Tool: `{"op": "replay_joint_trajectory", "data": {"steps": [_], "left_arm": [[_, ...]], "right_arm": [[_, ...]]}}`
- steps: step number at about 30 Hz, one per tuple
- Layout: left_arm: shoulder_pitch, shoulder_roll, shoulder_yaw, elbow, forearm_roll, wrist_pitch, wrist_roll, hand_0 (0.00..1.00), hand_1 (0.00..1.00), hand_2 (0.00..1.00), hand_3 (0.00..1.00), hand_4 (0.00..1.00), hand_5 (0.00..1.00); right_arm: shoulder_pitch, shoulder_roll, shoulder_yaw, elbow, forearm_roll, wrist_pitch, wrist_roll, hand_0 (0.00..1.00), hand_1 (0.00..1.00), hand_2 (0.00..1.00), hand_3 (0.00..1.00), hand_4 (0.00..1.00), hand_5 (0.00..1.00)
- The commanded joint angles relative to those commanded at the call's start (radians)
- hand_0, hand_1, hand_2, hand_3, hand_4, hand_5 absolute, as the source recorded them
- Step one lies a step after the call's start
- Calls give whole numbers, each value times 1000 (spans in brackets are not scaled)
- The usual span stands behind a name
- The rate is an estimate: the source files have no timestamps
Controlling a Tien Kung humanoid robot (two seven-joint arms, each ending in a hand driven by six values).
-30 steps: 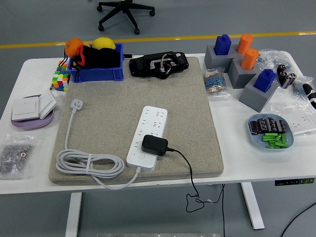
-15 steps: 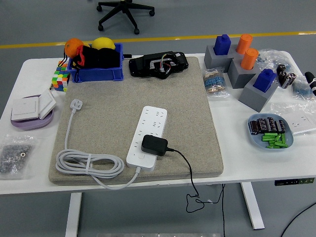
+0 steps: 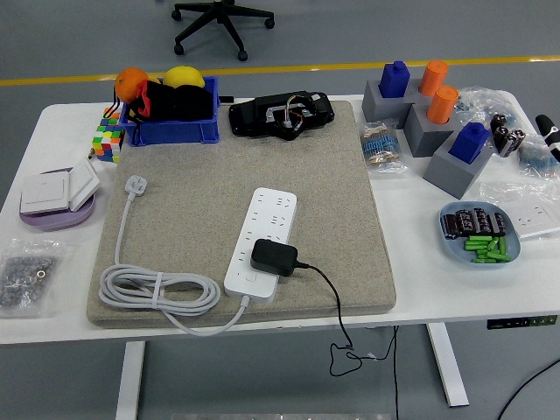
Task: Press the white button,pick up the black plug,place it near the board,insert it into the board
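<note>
Plug (image 3: 274,257) black, sitting on near end of white board (image 3: 261,241), on mat. Looks plugged in already. Right hand (image 3: 549,133) barely showing at tabletop's right edge, fingers impossible to tell. Next: check plug seated.

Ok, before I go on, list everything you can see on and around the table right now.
power strip: 1, white, mid-mat, coiled cable to its left
black plug: 1, sitting on the strip's near end, cord trailing off the table's near edge
mat: 1, beige, table centre
blue bin: 1, far left, holding dark items, orange and yellow fruit
cube puzzle: 1, multicoloured, left of bin
black device: 1, mat's far edge
wall switches: 2, white, on purple dish, left
bag of screws: 1, near left
grey blocks: 4, with blue and orange pegs, far right
blue plate: 1, green and dark parts, right
office chair: 1, black, beyond table
right hand: only a tip at right edge
</note>
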Motion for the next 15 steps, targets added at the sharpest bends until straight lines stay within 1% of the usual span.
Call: {"op": "replay_joint_trajectory", "data": {"steps": [1,2,8,15], "left_arm": [[0,0,-1,0,0,0,0,625,632,639,694,588,376],[-1,-1,-3,0,1,0,0,625,633,640,695,588,378],[-7,-5,-5,0,-1,1,2,625,632,640,695,587,377],[-21,-15,2,0,-5,0,8,625,632,640,695,588,377]], "right_arm": [[0,0,-1,0,0,0,-1,897,806,768,731,880,601],[0,0,-2,1,-1,0,-2,881,799,761,696,873,594],[2,-11,-5,4,-3,3,-10,880,798,761,695,872,594],[12,-11,-2,6,-13,3,-3,878,797,760,691,863,587]]}}
